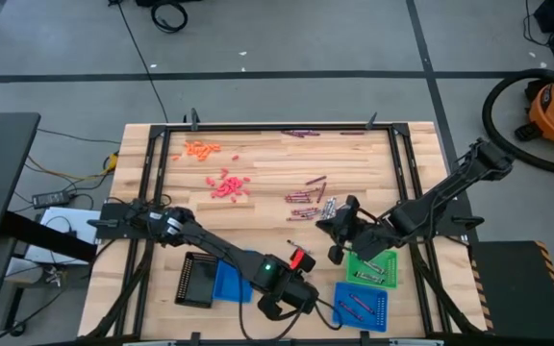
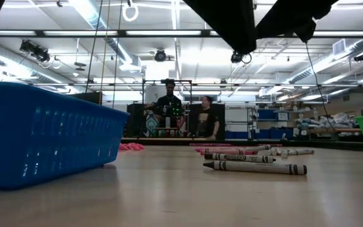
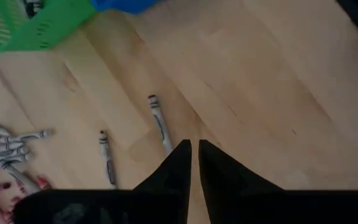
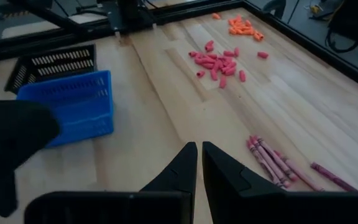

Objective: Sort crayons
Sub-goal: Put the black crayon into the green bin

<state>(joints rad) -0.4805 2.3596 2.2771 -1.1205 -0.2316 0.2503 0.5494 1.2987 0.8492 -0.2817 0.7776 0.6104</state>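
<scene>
The high view looks straight down from well above, taking in the whole wooden table (image 1: 277, 163), both arms and the floor around it, while the low view sits at table-top height, close beside a blue tray (image 2: 40, 135), and faces level across the boards into the room behind. The left wrist view looks steeply down from close above the boards past its gripper (image 3: 195, 149); the right wrist view looks slantwise across the table past its gripper (image 4: 199, 151). The right wrist and high views share the red-pink crayons (image 4: 219, 63) and orange pencil-cap erasers.
</scene>
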